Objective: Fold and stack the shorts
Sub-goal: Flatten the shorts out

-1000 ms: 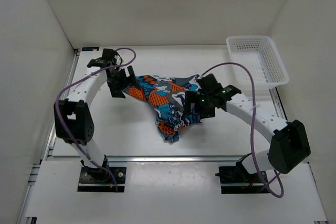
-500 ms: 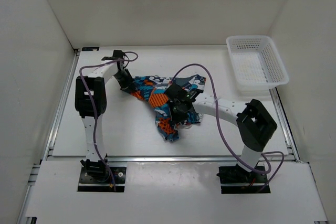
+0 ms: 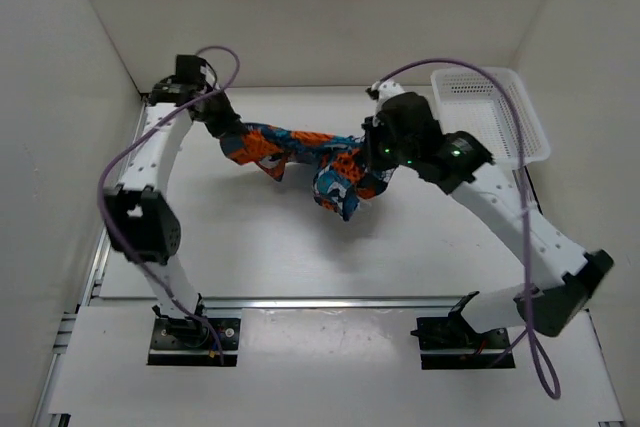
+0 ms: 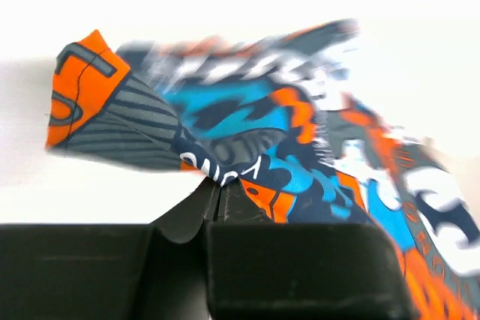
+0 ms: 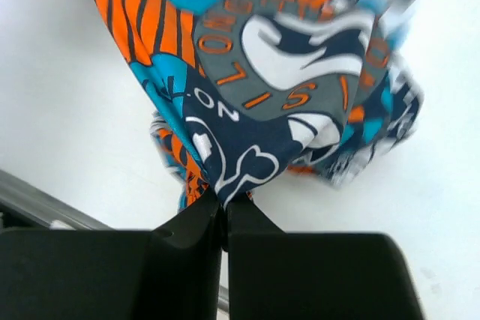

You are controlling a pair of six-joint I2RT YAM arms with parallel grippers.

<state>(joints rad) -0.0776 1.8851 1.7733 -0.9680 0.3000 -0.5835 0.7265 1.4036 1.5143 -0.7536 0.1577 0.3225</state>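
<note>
Nearest the camera, two black arm bases [image 3: 190, 332] were seen bolted at the edge of the white table [image 3: 250, 247], and one purple cable [image 3: 440, 63] was trailed from each arm. Beyond them, over the table's middle, one pair of soft cloth shorts [image 3: 305, 152] with a teal, orange, navy and white cartoon patchwork print was held stretched between the two grippers. Whether its drooping fold touched the table could not be told. The left gripper [image 4: 217, 189] was closed on a printed edge of the cloth, and the right gripper [image 5: 223, 201] was clamped on a navy edge. White letters "ON" were read beside a grey round emblem [image 5: 300, 58]; its orange ring of lettering was only partly made out. The far cloth in the left wrist view was blurred. At the far right corner, one white plastic mesh basket [image 3: 495, 117] was partly hidden by the right arm.
</note>
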